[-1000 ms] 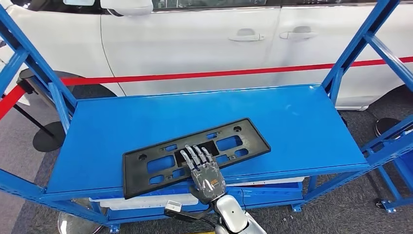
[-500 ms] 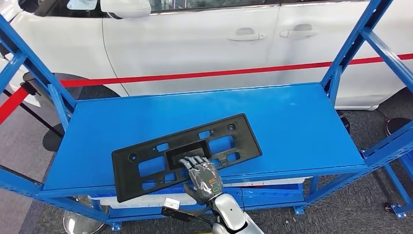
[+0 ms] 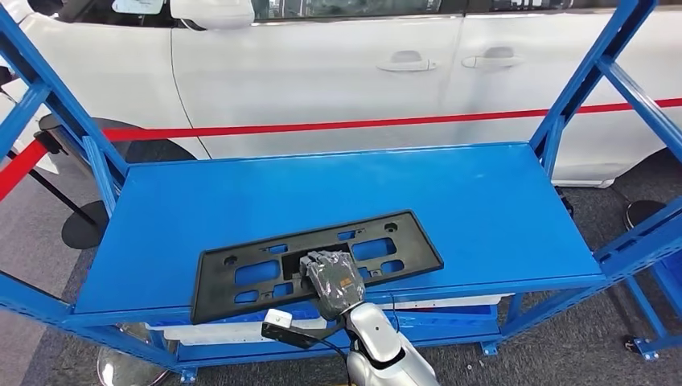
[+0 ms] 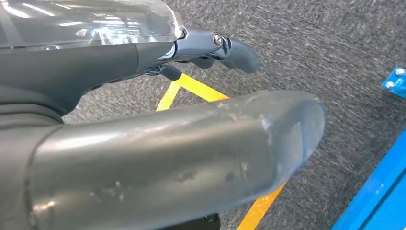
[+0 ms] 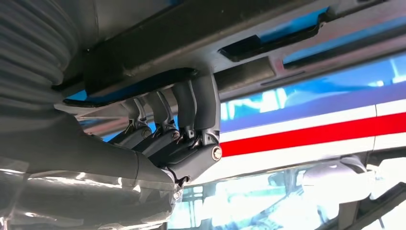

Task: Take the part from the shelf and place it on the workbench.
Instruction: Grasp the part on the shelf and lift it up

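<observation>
The part is a flat black plastic plate frame (image 3: 211,283) with several cut-outs. It lies askew on the blue shelf (image 3: 482,209), its near edge overhanging the front lip. My right hand (image 3: 330,277) reaches up from below and grips the part at its middle. In the right wrist view the dark fingers (image 5: 191,110) hook over the edge of the part (image 5: 158,43). My left hand (image 4: 158,143) hangs over the grey floor, thumb and fingers apart, holding nothing.
Blue slanted uprights (image 3: 579,88) flank the shelf at both ends. A white car (image 3: 322,72) stands behind a red barrier belt (image 3: 322,125). A white bin (image 3: 217,330) sits on the lower level. Yellow floor tape (image 4: 191,88) runs under the left hand.
The right hand's fingers, laid flat on the part a second ago, have curled into its central opening and closed. The part has turned slightly on the shelf.
</observation>
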Available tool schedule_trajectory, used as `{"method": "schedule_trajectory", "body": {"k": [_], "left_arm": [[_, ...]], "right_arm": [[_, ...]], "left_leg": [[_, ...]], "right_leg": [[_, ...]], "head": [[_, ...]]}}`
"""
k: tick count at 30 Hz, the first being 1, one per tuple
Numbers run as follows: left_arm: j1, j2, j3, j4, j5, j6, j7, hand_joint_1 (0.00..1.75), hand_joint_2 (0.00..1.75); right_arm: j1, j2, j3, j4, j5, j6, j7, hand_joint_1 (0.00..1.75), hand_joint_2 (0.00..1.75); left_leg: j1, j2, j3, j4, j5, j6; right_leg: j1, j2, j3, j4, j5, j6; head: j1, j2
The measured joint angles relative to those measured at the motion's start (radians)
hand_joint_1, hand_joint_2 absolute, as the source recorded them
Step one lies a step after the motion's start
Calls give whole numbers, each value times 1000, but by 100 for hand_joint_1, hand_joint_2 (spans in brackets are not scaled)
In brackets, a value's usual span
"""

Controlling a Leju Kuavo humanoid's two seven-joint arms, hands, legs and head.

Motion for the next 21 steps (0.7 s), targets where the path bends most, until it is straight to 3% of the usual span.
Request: {"method": "schedule_trajectory", "body": {"k": [1,3,4,5,6,7,9,10,14,16,18,19,20,21], "left_arm": [[6,-1,-14,-8,10,5,4,0,0],[15,-1,-38,-23,24,12,9,0,0],[18,-2,-47,-29,28,13,11,0,0],[21,-2,-55,-35,32,14,12,0,0],[25,-3,-62,-40,36,16,13,0,0],[27,-4,-69,-45,41,18,13,0,0],[30,-4,-80,-50,48,21,12,0,0],[31,-4,-83,-53,50,22,11,0,0],[34,-4,-91,-61,55,23,9,0,0],[35,-3,-94,-65,59,23,7,0,0],[36,-3,-95,-67,61,24,6,0,0],[37,-3,-95,-67,63,24,6,0,0],[37,-3,-95,-67,65,24,5,0,0],[37,-3,-95,-67,67,24,4,0,0]], "right_arm": [[0,-1,0,0,0,0,1,34,175],[0,-5,0,2,0,0,3,7,175],[0,-7,0,3,-1,0,4,0,175],[-1,-8,0,5,-1,0,4,0,175],[-2,-9,0,6,-1,0,4,0,175],[-4,-10,0,7,-1,1,4,0,175],[-10,-10,1,7,0,1,6,0,175],[-12,-10,2,8,0,0,6,7,175],[-21,-9,3,9,4,3,16,173,175],[-26,-9,4,12,5,13,20,175,175],[-28,-9,4,17,0,29,22,175,175],[-28,-9,4,20,-6,37,22,175,175],[-28,-9,4,22,-12,45,21,175,175],[-29,-9,4,25,-17,49,21,175,175]], "left_leg": [[0,1,-1,-2,3,2],[0,2,-2,-1,2,5],[0,2,-2,-1,1,5],[0,1,0,-1,-2,4],[0,-1,4,0,-5,2],[0,-2,8,1,-9,-2],[-3,-3,12,8,-18,-12],[-5,-3,12,10,-21,-18],[-1,-3,12,23,-39,-41],[2,-2,-29,112,-86,-50],[3,-2,-102,249,-139,-55],[3,-2,-129,294,-145,-56],[3,-2,-140,301,-131,-55],[3,-2,-132,271,-100,-53]], "right_leg": [[-2,1,-27,55,-32,3],[-5,2,-89,172,-81,9],[-6,1,-106,199,-81,12],[-9,1,-105,189,-62,13],[-11,1,-87,145,-27,13],[-12,1,-59,79,12,12],[-10,1,-12,-27,57,4],[-8,2,-2,-51,63,-2],[-7,2,6,-63,59,-27],[-10,0,12,-68,59,-38],[-8,0,14,-68,55,-44],[-7,0,16,-67,53,-45],[-6,1,18,-67,51,-46],[-5,2,23,-66,48,-45]], "head": [[2,0],[4,0],[4,0],[4,0],[4,0],[4,0],[3,0],[2,0],[1,0],[-3,0],[-5,0],[-5,0],[-5,0],[-5,0]]}}
